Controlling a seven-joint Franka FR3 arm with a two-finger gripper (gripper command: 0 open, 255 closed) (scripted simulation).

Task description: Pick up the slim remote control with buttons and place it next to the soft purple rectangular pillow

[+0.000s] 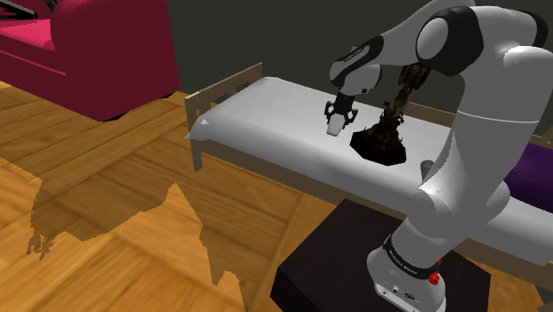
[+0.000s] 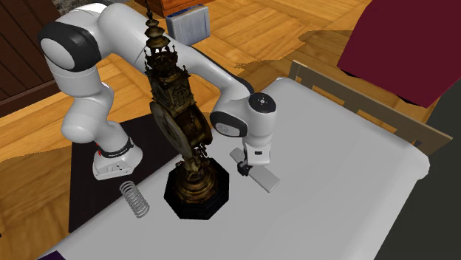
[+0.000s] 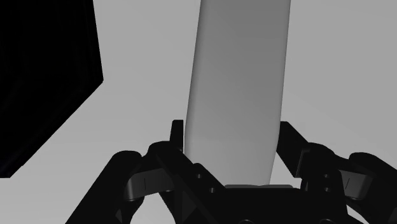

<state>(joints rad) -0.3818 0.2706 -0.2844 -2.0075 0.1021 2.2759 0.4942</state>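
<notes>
A white bed point(image 1: 266, 115) with a low wooden frame stands on a wood floor, with a red sofa point(image 1: 89, 53) beyond its railed end. A white arm point(image 1: 479, 133) rises from a dark stand point(image 1: 354, 257) beside the bed's long edge and bends down over the middle of the mattress. A tall brass ornament point(image 2: 177, 111) on a black base stands on the mattress near that same edge, close to the arm's wrist. A purple pillow point(image 1: 534, 173) shows at the end of the bed opposite the rail, mostly hidden behind the arm.

The remote point(image 2: 262, 177) is drawn plain pale grey, with no buttons visible. It is near the middle of the mattress, just beside the ornament's base on the side toward the railed end, and well apart from the pillow. A small metal spring point(image 2: 133, 198) lies on the mattress near the edge by the stand.

The jaws point down at the remote, near one of its ends. In the wrist view they are set narrow, one black finger against each long side of the remote, so they appear to be clasping it. Whether the remote is clear of the mattress cannot be told; in the second exterior view it looks flat and low.

Judged from this, the grasp looks made or nearly made. What is left is lifting the remote, carrying it past the ornament toward the pillow end, and setting it down beside the pillow.
</notes>
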